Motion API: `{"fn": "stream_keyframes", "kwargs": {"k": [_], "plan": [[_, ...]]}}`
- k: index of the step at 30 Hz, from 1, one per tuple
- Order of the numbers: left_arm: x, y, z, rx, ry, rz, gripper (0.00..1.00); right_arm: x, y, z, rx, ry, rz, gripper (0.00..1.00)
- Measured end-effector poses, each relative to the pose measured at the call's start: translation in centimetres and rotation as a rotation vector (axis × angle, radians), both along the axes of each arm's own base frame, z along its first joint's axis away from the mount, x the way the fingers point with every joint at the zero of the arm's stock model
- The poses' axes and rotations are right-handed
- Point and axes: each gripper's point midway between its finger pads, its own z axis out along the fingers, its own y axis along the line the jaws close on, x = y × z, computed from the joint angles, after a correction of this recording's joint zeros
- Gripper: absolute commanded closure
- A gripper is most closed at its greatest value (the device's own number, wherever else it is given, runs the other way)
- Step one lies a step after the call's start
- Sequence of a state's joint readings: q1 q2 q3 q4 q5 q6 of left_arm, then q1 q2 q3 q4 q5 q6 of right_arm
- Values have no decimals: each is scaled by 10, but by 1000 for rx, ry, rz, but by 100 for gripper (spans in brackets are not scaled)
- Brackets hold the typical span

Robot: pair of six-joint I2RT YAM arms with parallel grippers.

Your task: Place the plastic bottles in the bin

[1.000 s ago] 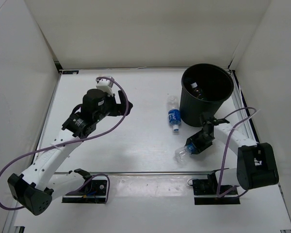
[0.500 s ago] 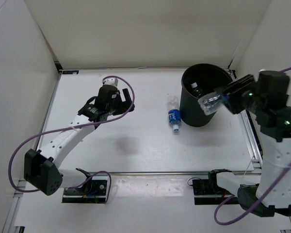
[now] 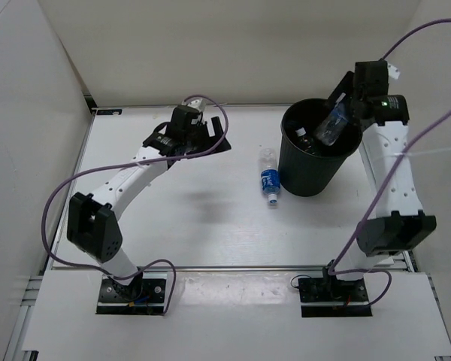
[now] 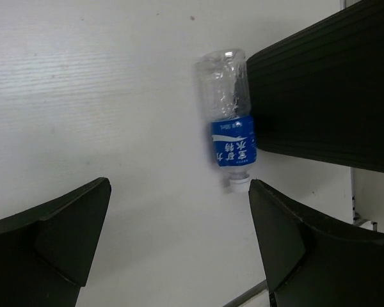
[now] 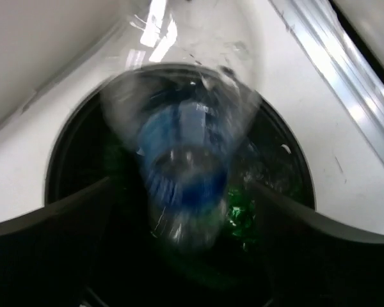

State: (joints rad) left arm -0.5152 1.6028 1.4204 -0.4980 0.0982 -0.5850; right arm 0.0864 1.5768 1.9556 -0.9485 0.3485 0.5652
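Meanwhile, labelled bottle (image 3: 268, 174) lies against bin (image 3: 289, 162) (green bottle (image 5: 240, 217) inside).

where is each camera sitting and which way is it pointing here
Top external: fixed above and behind the arms, looking down at the table; shows both arms, the left gripper, the right gripper and the bin.
Left wrist: on the left arm, looking down past its own open fingers at the lying blue-label bottle beside the bin's wall.
Right wrist: on the right arm above the bin, looking down into it past a blurred clear bottle between its fingers.
Shared: the lying bottle appears in the top and left wrist views.
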Motion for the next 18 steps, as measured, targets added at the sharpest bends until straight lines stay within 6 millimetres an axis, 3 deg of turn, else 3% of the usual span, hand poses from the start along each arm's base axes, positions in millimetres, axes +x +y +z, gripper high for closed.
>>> {"fn": "stream_keyframes", "kwargs": {"k": [2,4,8,12,15,18], "plan": [[10,-8,2,-10,-4,-9,0,1,0,-20,-6,72,1,0],[21,-17,-1,-14,-2,-15,0,-11,2,-22,4,102,8,0],[40,-44,-21,-42,22,-70,0,-52,9,19,60,-4,42,0],[55,-76,-60,-74,91,-157,0,-104,20,73,128,-176,112,0],[65,-95,-99,-81,152,-203,0,-129,26,92,158,-241,157,0],[71,-109,-129,-90,204,-239,0,-139,32,92,172,-233,188,0]]}}
